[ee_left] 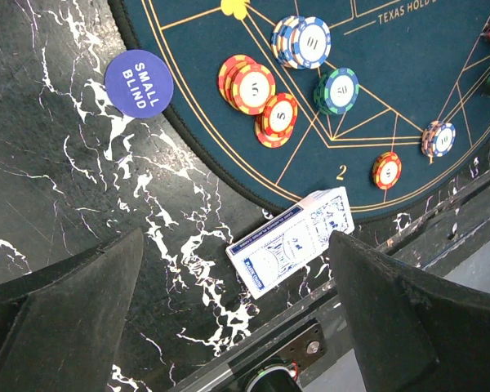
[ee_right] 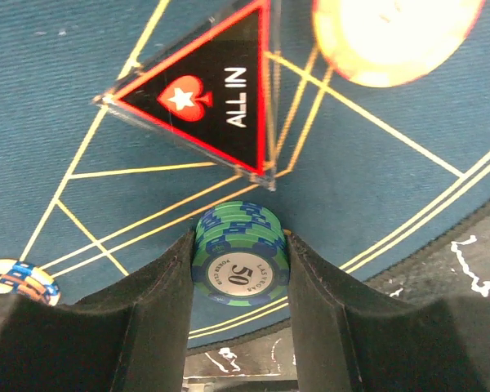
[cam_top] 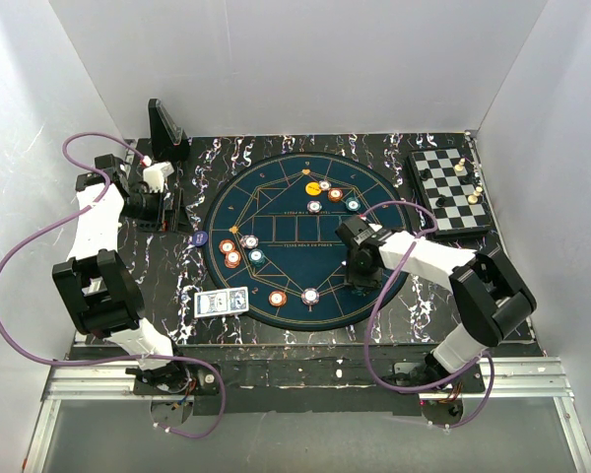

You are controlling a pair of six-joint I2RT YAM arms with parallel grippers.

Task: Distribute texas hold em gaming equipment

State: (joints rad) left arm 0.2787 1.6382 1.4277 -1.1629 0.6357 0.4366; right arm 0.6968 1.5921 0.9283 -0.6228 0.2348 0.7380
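Observation:
My right gripper (ee_right: 241, 245) is shut on a short stack of green-and-blue "50" poker chips (ee_right: 241, 263) standing on the blue mat (ee_right: 82, 98). Just beyond it lies the red-edged "ALL IN" triangle marker (ee_right: 208, 98), with a yellow disc (ee_right: 392, 33) further out. In the top view the right gripper (cam_top: 358, 266) is over the mat's right side. My left gripper (ee_left: 237, 245) hangs open above the marbled table, over a blue-backed card deck (ee_left: 290, 241). The blue "SMALL BLIND" disc (ee_left: 139, 83) and orange chips (ee_left: 253, 86) lie nearby.
More chip stacks are spread around the round mat (cam_top: 276, 212). A chessboard (cam_top: 451, 189) with small pieces sits at the back right. A black stand (cam_top: 165, 130) rises at the back left. The table's near edge and metal rail run close under the card deck (cam_top: 223, 302).

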